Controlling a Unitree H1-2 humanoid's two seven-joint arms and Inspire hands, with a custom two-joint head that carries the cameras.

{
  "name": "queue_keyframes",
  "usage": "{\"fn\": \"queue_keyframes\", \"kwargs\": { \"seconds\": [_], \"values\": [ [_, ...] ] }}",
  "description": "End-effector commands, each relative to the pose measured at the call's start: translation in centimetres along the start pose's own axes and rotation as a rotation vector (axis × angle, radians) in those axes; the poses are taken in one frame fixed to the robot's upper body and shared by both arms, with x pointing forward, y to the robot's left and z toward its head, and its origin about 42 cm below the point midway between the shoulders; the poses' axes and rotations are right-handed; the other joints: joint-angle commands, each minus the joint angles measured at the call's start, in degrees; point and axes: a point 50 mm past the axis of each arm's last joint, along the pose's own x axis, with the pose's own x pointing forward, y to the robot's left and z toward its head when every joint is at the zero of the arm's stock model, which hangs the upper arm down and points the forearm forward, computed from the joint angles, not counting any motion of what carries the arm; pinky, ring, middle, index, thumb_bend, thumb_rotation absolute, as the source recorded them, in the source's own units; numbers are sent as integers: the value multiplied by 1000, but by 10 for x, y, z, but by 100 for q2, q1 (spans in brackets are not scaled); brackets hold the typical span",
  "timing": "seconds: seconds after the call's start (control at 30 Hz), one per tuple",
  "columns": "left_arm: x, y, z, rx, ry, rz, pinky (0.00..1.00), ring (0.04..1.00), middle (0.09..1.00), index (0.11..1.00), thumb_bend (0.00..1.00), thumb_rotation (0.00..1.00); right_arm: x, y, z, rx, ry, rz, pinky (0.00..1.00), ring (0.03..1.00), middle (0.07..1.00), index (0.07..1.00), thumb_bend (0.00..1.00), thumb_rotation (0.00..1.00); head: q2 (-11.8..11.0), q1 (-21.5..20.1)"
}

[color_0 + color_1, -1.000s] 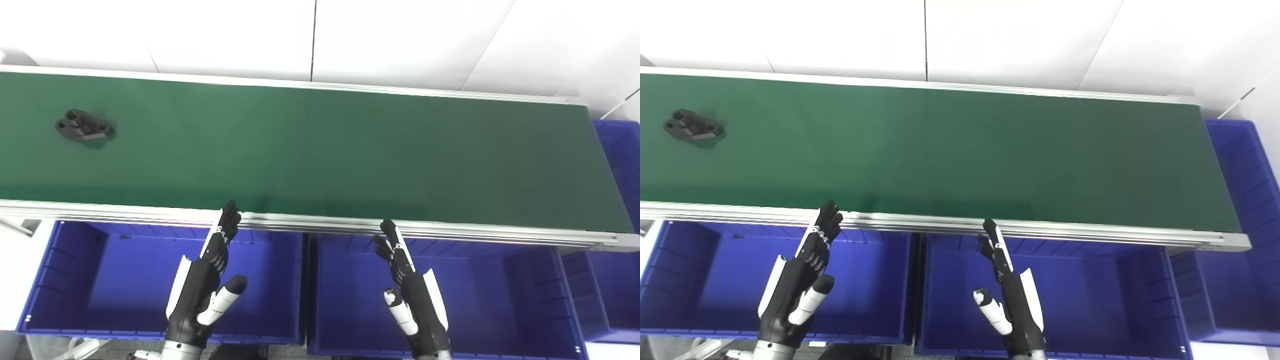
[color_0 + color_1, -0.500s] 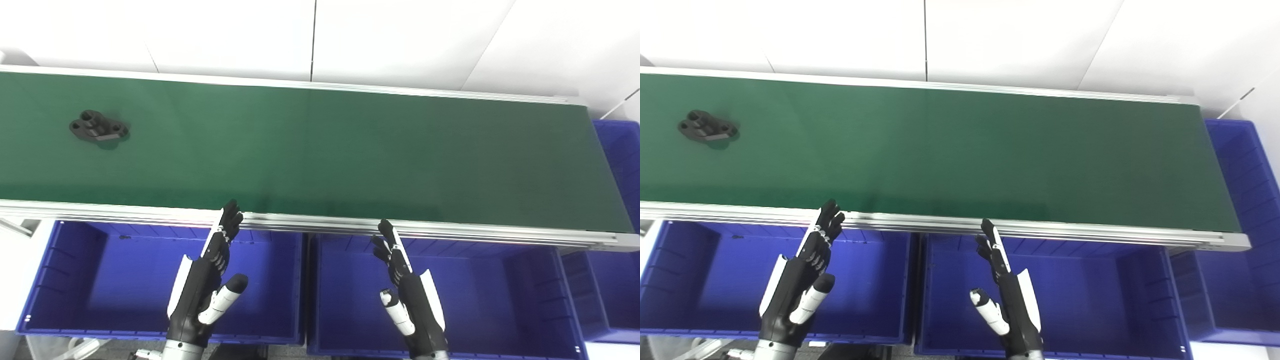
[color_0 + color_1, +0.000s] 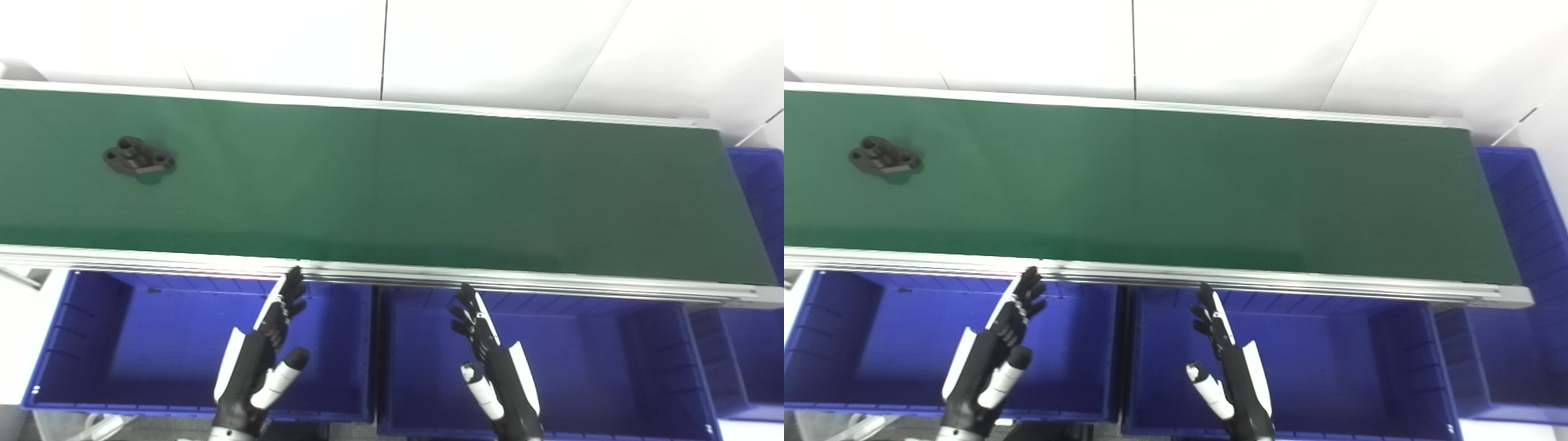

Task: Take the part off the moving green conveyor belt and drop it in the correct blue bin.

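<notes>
Part (image 3: 139,157) now a bit further right along the belt (image 3: 392,184) than half a second back, riding in from 9 o'clock, flat on the green, roughly mid-width and a touch toward the far rail. Both hands dropped slightly toward 6 o'clock at the same time, fingertips back from the belt edge but still over the near rail (image 3: 392,275). Left hand (image 3: 263,361) open, fingers spread and pointing to 12, holding nothing; right hand (image 3: 490,367) the same, open and empty. Probably just waiting, since the part sits well apart from either hand, up around 10 o'clock from the left one. Pickup not started yet, so basically early days on the task. Looks like a left-hand job once the part drifts closer, but only a guess. Room-wise: loads of bare belt between 10 and 3 o'clock, nothing else on it. Near rail is the edge to clear on the way up and back. Left bin (image 3: 92,343) and middle bin (image 3: 612,367) right under the hands, both open-topped with nothing visible inside, divider between them at 6 o'clock. Third bin (image 3: 759,184) past the belt's end at 3 o'clock, where a missed part would likely tip off. No clue from here about the correct bin.
</notes>
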Motion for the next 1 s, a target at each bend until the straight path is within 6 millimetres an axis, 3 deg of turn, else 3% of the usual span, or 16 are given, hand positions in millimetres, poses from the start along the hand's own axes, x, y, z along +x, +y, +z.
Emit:
{"fn": "queue_keyframes", "kwargs": {
  "seconds": [0.0, 0.2, 0.5, 0.77, 0.97],
  "values": [
    [3, -1, 3, 0, -48, 6, 879, 943, 965, 938, 693, 807, 2, 0, 3, 8, -62, -12, 851, 909, 963, 988, 904, 1000, -58, 17],
    [9, -2, -7, 0, -26, 0, 903, 938, 953, 921, 747, 796, 8, -2, -5, 13, -50, -8, 838, 906, 959, 980, 913, 1000, -220, 271],
    [14, -6, -8, 4, -29, 12, 801, 890, 918, 878, 738, 771, 9, -6, -5, 8, -58, -12, 867, 919, 973, 999, 918, 1000, -150, 477],
    [14, -10, -7, 12, -32, -2, 826, 909, 928, 887, 787, 786, 9, -11, -5, 5, -60, -10, 882, 919, 978, 1000, 919, 1000, -147, 619],
    [16, -13, -8, 12, -32, -3, 796, 897, 925, 882, 765, 778, 9, -14, -6, 11, -54, -9, 911, 924, 983, 1000, 930, 1000, -139, 672]
  ]
}}
